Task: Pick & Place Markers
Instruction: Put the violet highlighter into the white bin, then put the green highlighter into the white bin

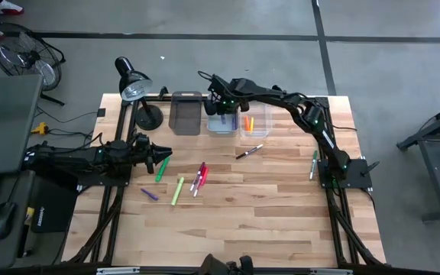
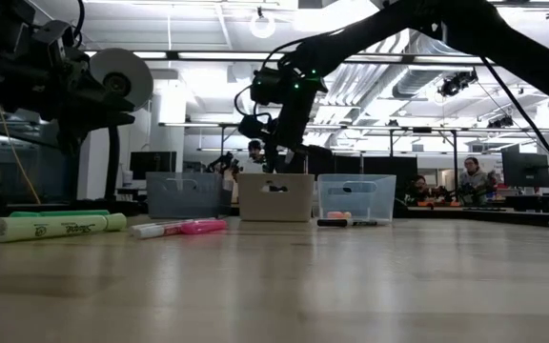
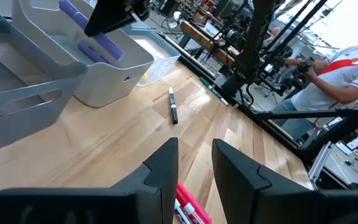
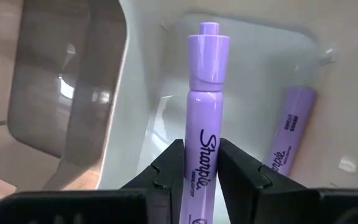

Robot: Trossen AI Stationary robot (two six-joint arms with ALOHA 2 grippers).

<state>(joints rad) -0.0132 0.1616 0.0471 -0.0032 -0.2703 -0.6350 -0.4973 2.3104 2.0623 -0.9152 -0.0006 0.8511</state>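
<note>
Purple Sharpie highlighter (image 4: pixel 204 118) clamped between the right gripper (image 4: pixel 201 163) jaws, held roughly level over the middle bin (image 1: pixel 221 122) near the surface's far edge, apparently poised for release beside a second purple highlighter (image 4: pixel 289 127) already inside. Orange markers in the clear bin (image 1: pixel 255 121); grey bin (image 1: pixel 186 112) alongside. Loose on the wooden surface (image 1: pixel 266 214): black-and-white marker (image 1: pixel 249 151), pink and red markers (image 1: pixel 199 177), lime highlighter (image 1: pixel 177 191), green marker (image 1: pixel 312 164) by the right edge. Left gripper (image 3: pixel 194 165) waiting near the left edge, jaws slightly apart, empty. Desk lamp (image 1: pixel 134 84) at the far left corner; people seated beyond in an open workshop.
</note>
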